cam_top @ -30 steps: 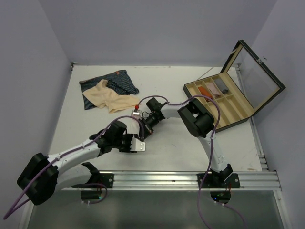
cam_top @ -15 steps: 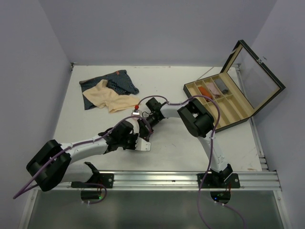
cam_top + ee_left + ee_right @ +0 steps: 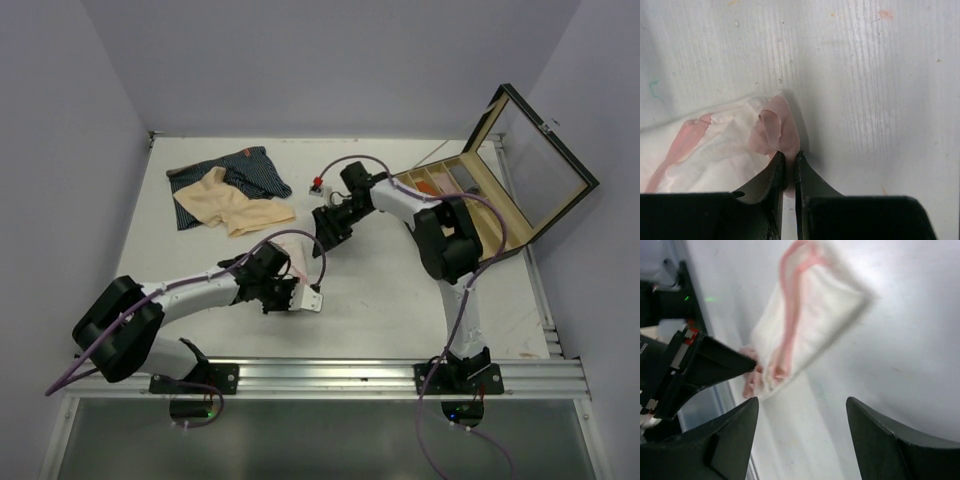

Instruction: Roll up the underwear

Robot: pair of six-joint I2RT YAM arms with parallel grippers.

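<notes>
At ten o'clock the beige underwear and navy underwear are waiting. Near six o'clock we are clenching our left jaws on an edge of the pink-and-white underwear, probably anchoring the roll. Our right jaws are hanging released at its one o'clock.

Both arms are the same build, left arm and right arm: white tube links between chunky black joint housings, with a purple cable looping loose along each one. Fingers up close are plain matte black wedges tapering to thin tips, and there's a tiny red bit sitting by the right wrist.
</notes>
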